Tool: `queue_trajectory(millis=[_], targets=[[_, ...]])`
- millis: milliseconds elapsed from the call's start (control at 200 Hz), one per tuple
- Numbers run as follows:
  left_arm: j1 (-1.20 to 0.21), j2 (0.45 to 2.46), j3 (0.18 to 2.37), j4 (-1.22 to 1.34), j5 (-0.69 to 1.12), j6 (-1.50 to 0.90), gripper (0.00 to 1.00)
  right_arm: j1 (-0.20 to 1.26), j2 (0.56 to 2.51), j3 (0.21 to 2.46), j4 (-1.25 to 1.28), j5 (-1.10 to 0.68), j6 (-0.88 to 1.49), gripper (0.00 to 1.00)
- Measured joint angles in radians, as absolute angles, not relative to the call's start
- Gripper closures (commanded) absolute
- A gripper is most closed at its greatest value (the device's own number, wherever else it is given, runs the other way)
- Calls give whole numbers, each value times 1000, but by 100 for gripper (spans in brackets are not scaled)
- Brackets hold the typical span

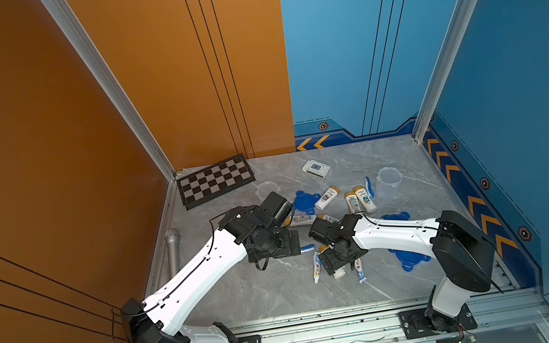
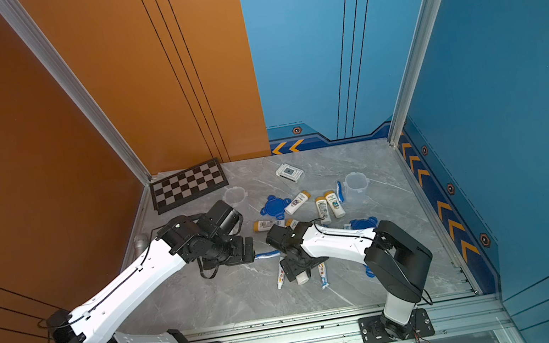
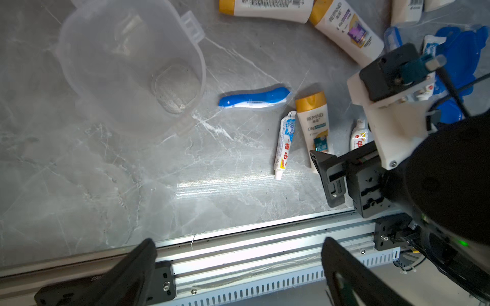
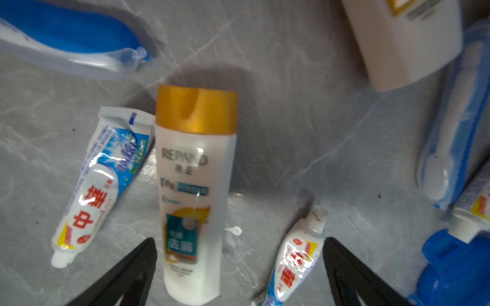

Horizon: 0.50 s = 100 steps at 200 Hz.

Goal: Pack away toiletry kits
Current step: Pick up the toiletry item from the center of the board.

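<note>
Near the table's (image 3: 106,185) front middle, the right gripper (image 4: 240,241) hangs low over a lying gold-capped bottle (image 4: 196,185), fingers spread wide and empty, seemingly lined up to pinch its body. One toothpaste tube (image 4: 95,190) touches the bottle's shoulder; another tube (image 4: 297,254) lies by the opposite finger and could get caught. The left gripper (image 3: 238,242), fingers also apart and empty, hangs near a clear cup (image 3: 87,87), likely the destination. Bare table toward the front rail (image 1: 328,330) gives room to lift out.
</note>
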<state>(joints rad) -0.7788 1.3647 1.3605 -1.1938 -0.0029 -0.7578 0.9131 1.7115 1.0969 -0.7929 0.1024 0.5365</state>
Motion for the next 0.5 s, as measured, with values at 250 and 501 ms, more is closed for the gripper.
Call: queue_trajectory(millis=[250, 501], targets=[[-735, 1359, 1347, -1206, 48, -757, 1, 923, 1774, 1100, -746, 85, 510, 22], [-700, 1357, 1347, -1206, 80, -750, 4, 921, 1772, 1085, -709, 65, 478, 46]])
